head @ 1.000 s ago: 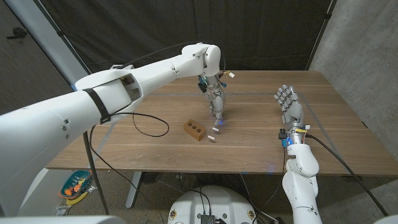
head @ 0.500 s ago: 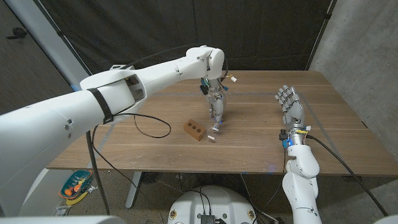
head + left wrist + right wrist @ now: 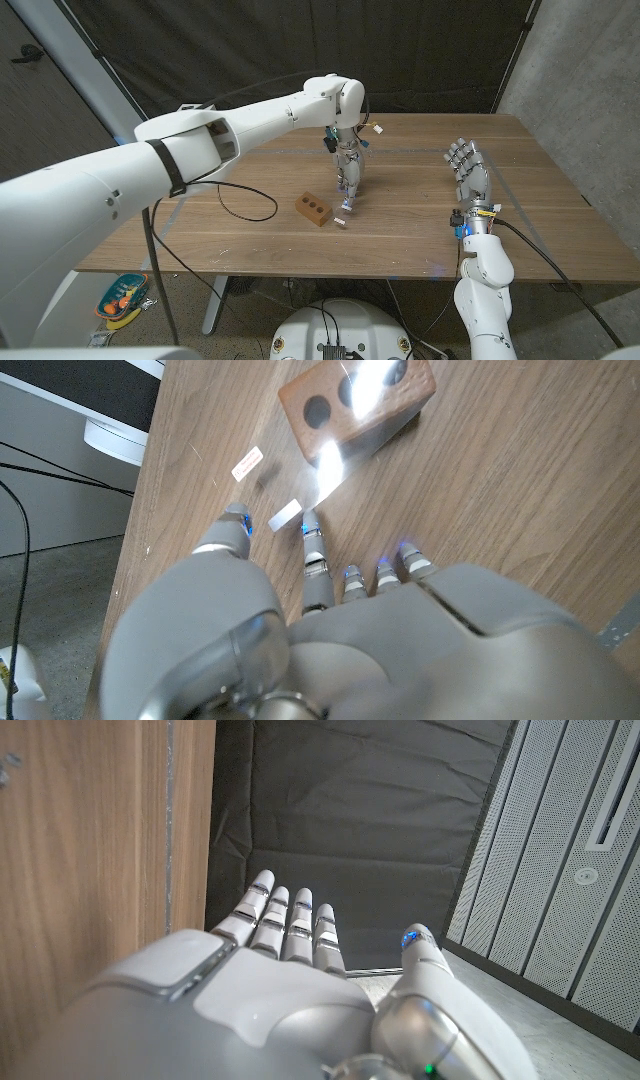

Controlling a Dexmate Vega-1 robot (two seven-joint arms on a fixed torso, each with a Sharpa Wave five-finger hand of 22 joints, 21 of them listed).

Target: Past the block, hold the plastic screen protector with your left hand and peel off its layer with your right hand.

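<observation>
Table: wooden, carrying every item below.
Block: brown, with round holes in its top face, lying near the middle of the table; seen close in the left wrist view.
Screen protector: small clear-white plastic strip, flat on the table just beside the block, toward the table's front edge; in the head view right at the fingertips of the left robot hand.
Second strip: small white piece with reddish marks, lying near the first, closer to the table edge; in the head view just right of the block.
Left robot hand: reaching down from above beside the block, fingers pointing at the table, spread and empty; in the left wrist view one fingertip just beside the screen protector, thumb tip on the strip's other side; contact impossible to confirm.
Right robot hand: well apart from the screen protector, over the right part of the table, fingers straight and apart, holding nothing; same in the right wrist view.
Black cable: looped on the table left of the block.
</observation>
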